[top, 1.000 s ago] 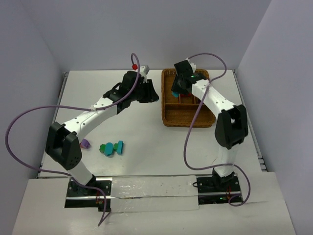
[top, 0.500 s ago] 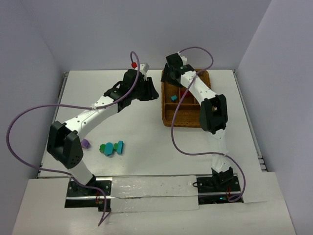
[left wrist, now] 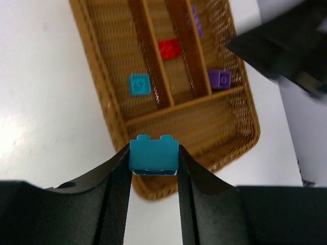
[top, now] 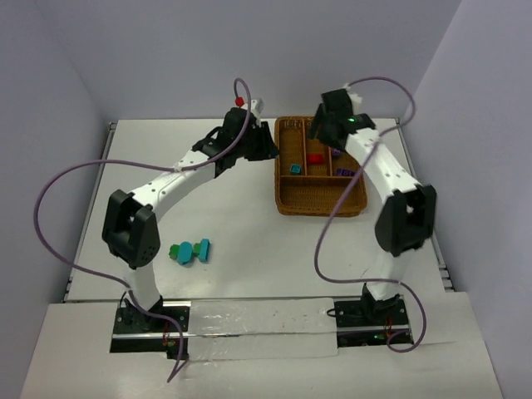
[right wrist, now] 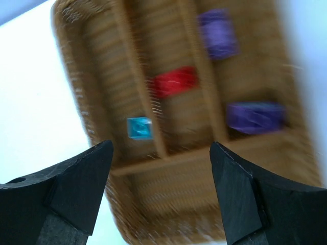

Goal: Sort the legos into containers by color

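My left gripper (left wrist: 153,158) is shut on a teal-blue lego (left wrist: 153,154), held just above the near rim of the wicker tray (left wrist: 102,97); from above the left gripper (top: 264,152) sits at the tray's left edge. My right gripper (right wrist: 161,147) hangs open and empty over the tray (top: 320,209), near its far end (top: 324,131). In the narrow slots lie a teal lego (right wrist: 139,127), a red one (right wrist: 173,81) and two purple ones (right wrist: 218,33) (right wrist: 254,115). The wide slot holds nothing.
A green lego (top: 178,250) and two teal legos (top: 202,248) lie together on the white table at the front left. The left arm's elbow (top: 129,237) stands right beside them. Purple cables loop over both arms.
My right gripper opened, left a teal lego in the tray's left slot and swung to the tray's far right. My left arm moved right toward the tray with its teal lego.
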